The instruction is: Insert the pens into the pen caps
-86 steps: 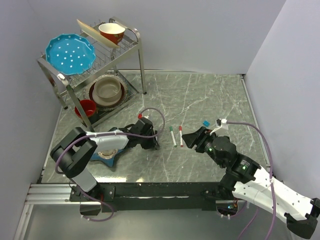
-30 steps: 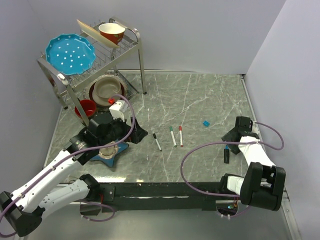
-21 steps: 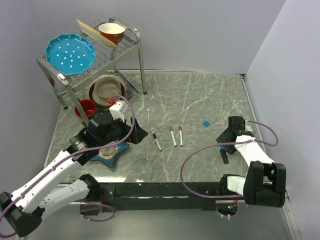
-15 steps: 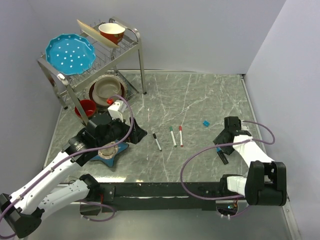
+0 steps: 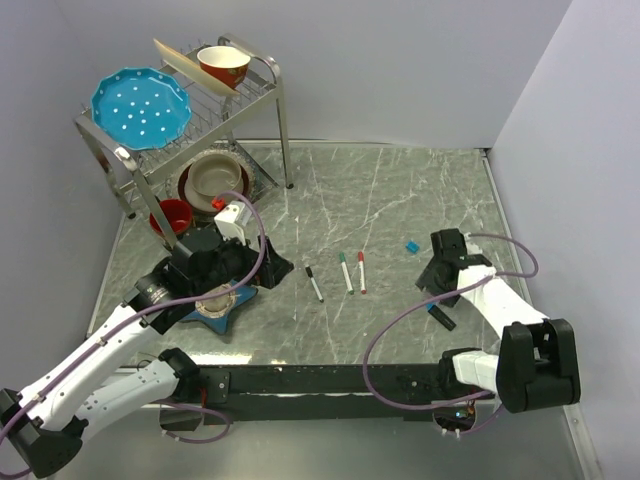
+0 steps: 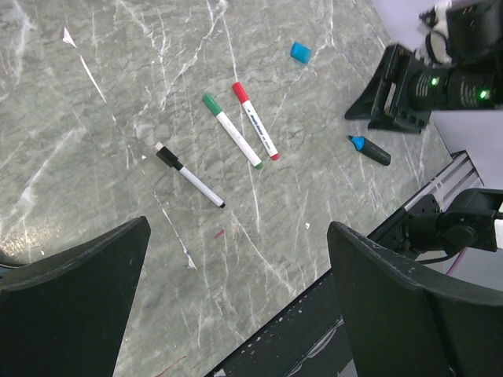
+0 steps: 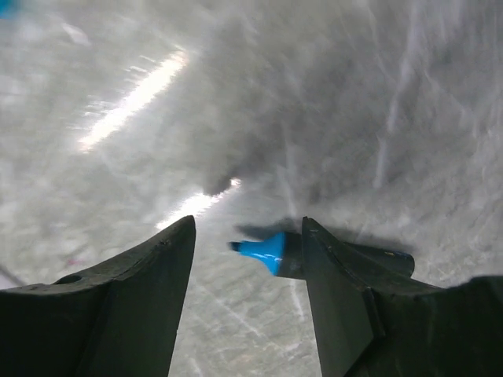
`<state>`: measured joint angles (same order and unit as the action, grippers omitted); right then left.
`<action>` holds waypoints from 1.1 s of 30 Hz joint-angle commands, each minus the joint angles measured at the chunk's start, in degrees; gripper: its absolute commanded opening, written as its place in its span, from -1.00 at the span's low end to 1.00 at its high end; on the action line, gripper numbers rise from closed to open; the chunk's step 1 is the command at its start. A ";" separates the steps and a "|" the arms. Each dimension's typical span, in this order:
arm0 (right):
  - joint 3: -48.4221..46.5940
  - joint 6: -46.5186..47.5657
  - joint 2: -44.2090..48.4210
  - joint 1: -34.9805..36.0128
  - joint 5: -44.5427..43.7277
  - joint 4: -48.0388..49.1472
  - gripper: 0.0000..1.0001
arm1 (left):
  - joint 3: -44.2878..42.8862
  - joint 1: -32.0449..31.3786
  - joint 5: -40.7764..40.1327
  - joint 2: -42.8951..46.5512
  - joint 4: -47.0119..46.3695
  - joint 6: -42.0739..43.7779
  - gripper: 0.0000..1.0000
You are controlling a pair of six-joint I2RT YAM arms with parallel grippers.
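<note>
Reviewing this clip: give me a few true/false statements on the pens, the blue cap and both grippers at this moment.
1. The black pen, green pen and red pen lie loose on the table. True.
2. The right gripper is shut on the dark marker. False: its jaws stand open and the marker lies on the table.
3. The blue cap sits on the marker's tip. False: it lies apart, and the tip is bare.
4. The left gripper is open and holds nothing. True.

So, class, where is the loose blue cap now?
In the top view the blue cap lies right of the red pen, just beyond the right gripper.
</note>
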<state>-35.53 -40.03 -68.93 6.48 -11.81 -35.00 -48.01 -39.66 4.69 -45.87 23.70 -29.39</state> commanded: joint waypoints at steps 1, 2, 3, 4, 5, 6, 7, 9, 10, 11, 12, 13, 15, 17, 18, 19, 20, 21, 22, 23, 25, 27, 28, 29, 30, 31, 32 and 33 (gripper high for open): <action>-10.14 11.85 -2.26 2.74 -2.16 0.38 0.28 | 0.46 0.37 0.67 1.13 -2.61 0.64 0.99; -11.48 14.95 -2.53 4.49 -2.16 0.81 0.27 | 0.72 0.29 1.11 1.30 -2.96 0.82 0.99; -14.19 17.68 -2.79 4.77 0.10 1.16 0.26 | 0.90 0.28 1.29 1.39 -3.14 0.82 0.99; -15.26 24.41 -3.31 5.12 1.34 1.60 0.25 | 1.07 0.28 1.38 1.66 -3.31 0.74 0.99; -16.14 27.61 -3.58 5.90 1.96 2.48 0.25 | 1.34 0.28 1.55 1.83 -3.49 0.65 0.99; -17.80 30.60 -3.84 6.00 3.01 2.48 0.25 | 1.43 0.28 1.64 1.92 -3.84 0.47 0.99; -18.60 37.15 -4.89 6.35 5.90 2.31 0.25 | 1.51 0.28 1.64 2.10 -4.01 0.38 0.99; -20.10 43.07 -6.48 6.61 6.19 -0.67 0.25 | 1.87 0.28 1.82 2.27 -4.45 0.47 0.99; -20.28 46.94 -8.40 6.62 4.10 -2.25 0.25 | 1.95 0.28 1.82 2.19 -4.46 0.56 0.99; -20.11 48.28 -9.20 6.62 2.77 -4.52 0.25 | 1.95 0.28 1.82 2.27 -4.46 0.56 0.99; -18.37 49.25 -9.64 6.62 1.54 -4.98 0.25 | 1.95 0.28 1.82 2.27 -4.37 0.65 0.99; -17.22 51.17 -10.00 6.70 1.01 -4.90 0.26 | 1.95 0.28 1.90 2.10 -4.45 0.73 0.99; -14.67 54.25 -9.65 6.53 4.94 -4.55 0.26 | 1.78 0.28 2.08 1.83 -4.46 0.82 0.99; -15.01 56.54 -8.60 6.53 10.20 -6.64 0.28 | 1.87 0.28 2.34 1.57 -4.45 0.91 0.99; -14.57 58.99 -7.11 6.61 10.23 -7.09 0.28 | 1.95 0.28 2.26 1.40 -4.54 1.00 0.99; -14.13 60.23 -6.32 6.79 9.62 -7.36 0.29 | 2.13 0.28 1.99 1.31 -4.54 1.08 0.99; -13.78 61.03 -5.87 6.79 8.14 -8.23 0.29 | 2.04 0.28 1.64 1.05 -4.37 1.17 0.99; -12.30 62.17 -5.35 6.79 5.60 -8.24 0.29 | 1.95 0.28 1.64 0.96 -4.19 1.17 0.99; -11.24 62.88 -5.17 7.05 4.53 -8.06 0.29 | 1.87 0.28 1.55 0.78 -4.02 1.26 0.99; -10.10 63.67 -5.08 7.32 4.43 -7.45 0.29 | 1.61 0.28 1.46 0.69 -4.10 1.26 0.99; -7.28 65.60 -5.34 7.93 6.10 -7.10 0.29 | 1.69 0.28 1.38 0.95 -4.19 1.26 0.99; -6.31 66.74 -4.91 8.72 6.28 -8.23 0.27 | 1.95 0.28 1.46 1.13 -4.63 1.17 0.99; -6.05 66.92 -4.12 8.90 7.06 -8.50 0.25 | 2.30 0.28 1.38 1.13 -4.72 1.17 0.99; -5.78 67.45 -3.15 8.81 8.11 -8.24 0.24 | 2.39 0.37 1.55 1.04 -4.81 1.00 0.99; -4.91 68.58 -1.40 8.81 9.17 -7.98 0.23 | 2.48 0.29 1.90 0.96 -4.98 0.91 0.99; -4.47 69.03 -0.86 8.99 11.00 -7.89 0.22 | 2.39 0.28 2.08 0.69 -4.98 0.82 0.99; -4.03 69.03 -0.69 9.34 11.20 -7.89 0.21 | 2.22 0.28 2.17 0.60 -4.90 0.91 0.99; -3.94 69.38 -1.47 9.43 11.29 -7.97 0.20 | 2.04 0.28 2.25 0.34 -4.63 1.00 0.99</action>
<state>-39.94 25.78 -72.84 15.14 -3.31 -42.96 -45.84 -39.55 5.85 -45.23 21.41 -29.32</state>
